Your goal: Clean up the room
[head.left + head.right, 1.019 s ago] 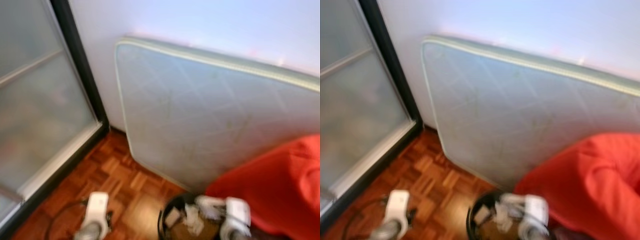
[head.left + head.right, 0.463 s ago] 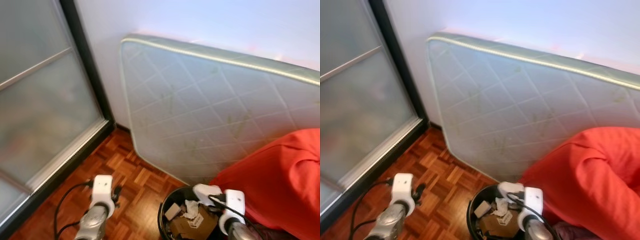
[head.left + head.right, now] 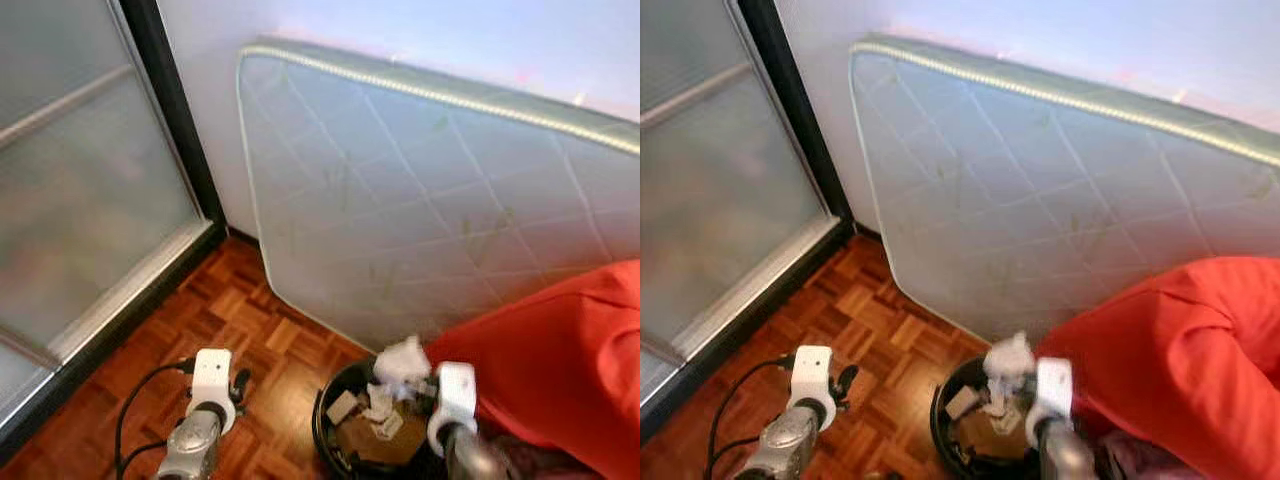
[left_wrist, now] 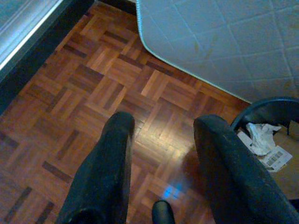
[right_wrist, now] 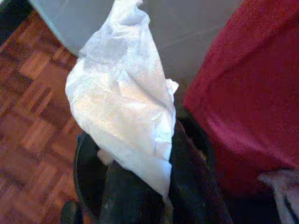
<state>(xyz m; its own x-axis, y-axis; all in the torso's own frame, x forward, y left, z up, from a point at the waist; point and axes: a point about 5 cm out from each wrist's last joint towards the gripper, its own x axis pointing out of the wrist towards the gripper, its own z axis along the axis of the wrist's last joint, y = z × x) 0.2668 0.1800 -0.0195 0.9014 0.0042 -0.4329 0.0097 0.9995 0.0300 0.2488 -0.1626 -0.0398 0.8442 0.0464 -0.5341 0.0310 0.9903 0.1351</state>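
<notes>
A black waste bin (image 3: 324,425) holding paper scraps and cardboard stands on the parquet at the foot of the mattress. My right gripper (image 3: 418,376) hovers over the bin's far side, shut on a crumpled white tissue (image 3: 403,357). In the right wrist view the tissue (image 5: 122,98) stands up from between the black fingers (image 5: 186,179), with the bin's rim (image 5: 83,161) below. My left gripper (image 4: 161,128) is open and holds nothing, above bare floor just left of the bin (image 4: 262,103).
A pale quilted mattress (image 3: 420,200) leans on the wall behind the bin. A big red cushion (image 3: 570,360) crowds the bin's right side. A frosted sliding door (image 3: 80,190) with a dark frame closes off the left. A black cable (image 3: 135,400) trails from the left arm.
The right gripper has moved a little way over the bin at about the same height. The left arm has barely moved. The camera has shifted and the blur has cleared.
</notes>
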